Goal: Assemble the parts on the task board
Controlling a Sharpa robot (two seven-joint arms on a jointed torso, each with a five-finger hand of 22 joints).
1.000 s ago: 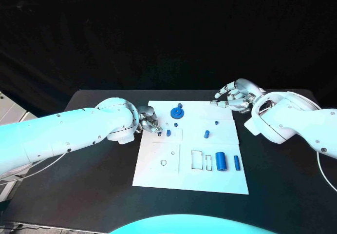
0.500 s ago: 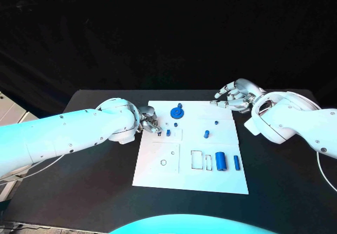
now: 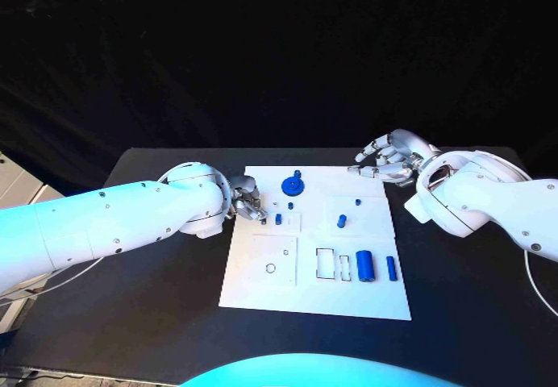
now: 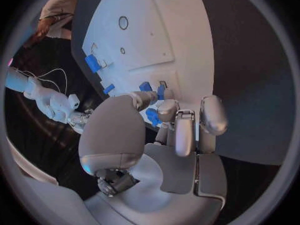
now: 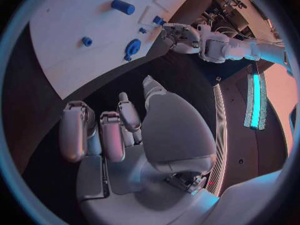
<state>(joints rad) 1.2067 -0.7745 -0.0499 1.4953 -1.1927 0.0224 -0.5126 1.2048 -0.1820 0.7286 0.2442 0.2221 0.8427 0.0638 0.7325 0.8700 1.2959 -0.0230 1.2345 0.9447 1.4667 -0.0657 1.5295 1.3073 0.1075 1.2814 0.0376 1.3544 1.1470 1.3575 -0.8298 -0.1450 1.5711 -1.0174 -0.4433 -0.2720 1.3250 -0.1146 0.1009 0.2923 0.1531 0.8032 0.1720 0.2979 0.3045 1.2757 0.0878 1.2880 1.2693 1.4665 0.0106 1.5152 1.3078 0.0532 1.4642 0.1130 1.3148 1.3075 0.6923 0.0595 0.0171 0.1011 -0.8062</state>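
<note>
The task board (image 3: 320, 302) is a flat white rectangular plate lying on the matte black tabletop (image 3: 139, 298). On it sit small glossy blue parts: a round disc with a knob (image 3: 294, 187) near the far edge, a fat cylinder (image 3: 366, 266) beside a slimmer one (image 3: 392, 269), and a short peg (image 3: 342, 221) mid-board. The left hand (image 3: 247, 201), smooth silver metal, hovers over the board's left edge; it seems to pinch a small blue piece (image 4: 152, 116), though its fingers hide the contact. The right hand (image 3: 389, 159) hangs beyond the far right corner, fingers loosely curled, holding nothing.
</note>
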